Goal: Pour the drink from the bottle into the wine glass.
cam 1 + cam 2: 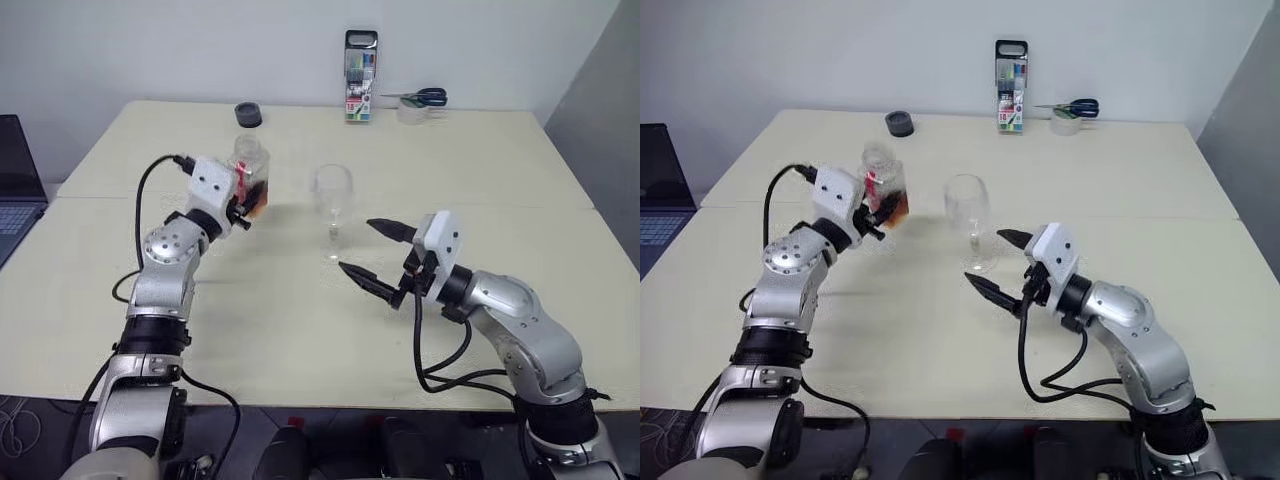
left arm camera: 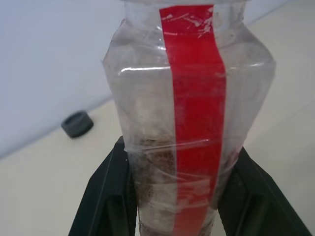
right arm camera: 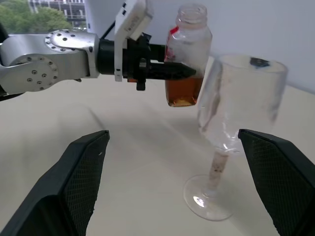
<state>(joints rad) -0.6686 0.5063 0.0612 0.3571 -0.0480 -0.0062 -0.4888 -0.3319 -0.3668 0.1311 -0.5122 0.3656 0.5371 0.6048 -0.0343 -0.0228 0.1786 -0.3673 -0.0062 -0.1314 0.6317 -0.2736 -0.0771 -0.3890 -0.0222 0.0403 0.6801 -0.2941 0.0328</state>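
Note:
My left gripper is shut on the bottle, a clear squarish one with a red strip. I hold it roughly upright just above the table, left of the wine glass. Its mouth is uncapped. The amber drink sits in its bottom part. In the left wrist view my black fingers clamp both sides of the bottle. The wine glass stands upright on the table and its bowl looks empty. My right gripper is open, just right of the stem, holding nothing.
A dark cap lies behind the bottle. A marker pack, scissors and a tape roll sit at the far edge. A laptop is at the left. The cream table has open room in front.

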